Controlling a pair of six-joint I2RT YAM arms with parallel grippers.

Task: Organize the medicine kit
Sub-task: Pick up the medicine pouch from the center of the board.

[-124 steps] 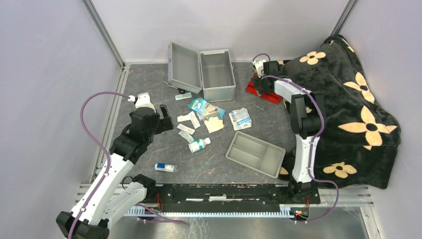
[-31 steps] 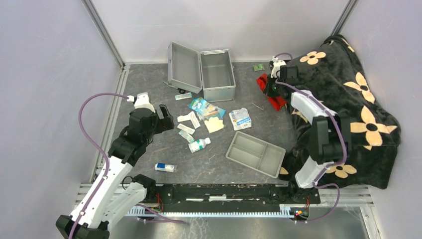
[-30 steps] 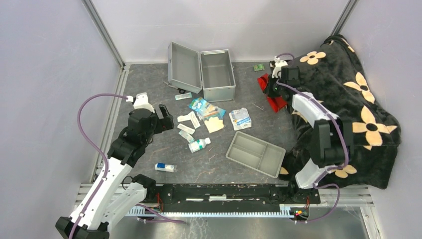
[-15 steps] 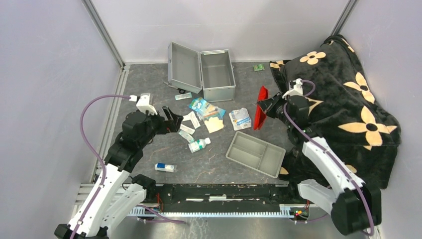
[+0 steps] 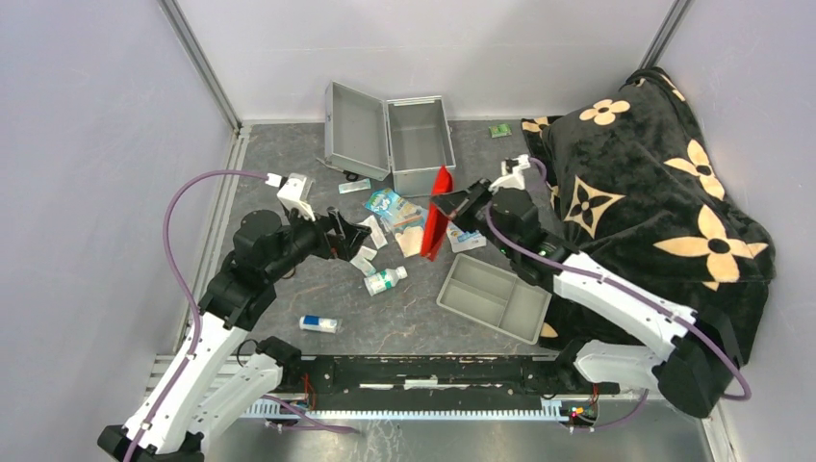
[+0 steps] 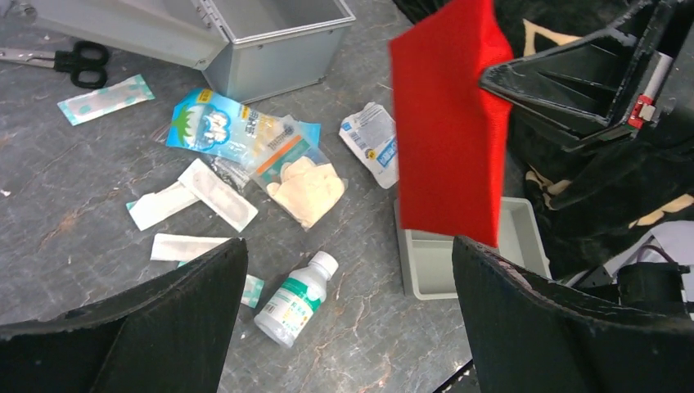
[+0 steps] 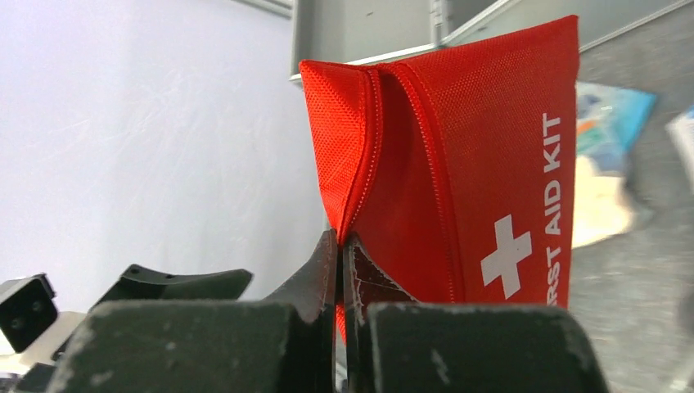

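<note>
Right tool (image 7: pixel 341 254) pinched shut on edge of red first-aid pouch (image 5: pixel 440 214), held upright above worktop (image 5: pixel 279 159), just in front of medicine kit (image 5: pixel 424 181). Kit at back centre, lid open to left. Left tool (image 5: pixel 348 236) wide open, holding nothing, near scattered packets (image 6: pixel 245 135).

My pincer (image 7: pixel 340 246) is clamped tight on the corner of a red pouch (image 7: pixel 475 164). Zipper (image 7: pixel 372 139) runs along its fold; white cross (image 7: pixel 505 255) and "AID KIT" lettering on its face. Grey metal case (image 7: pixel 368 29) behind, above. Blurred blue packet (image 7: pixel 610 106) at right.
</note>
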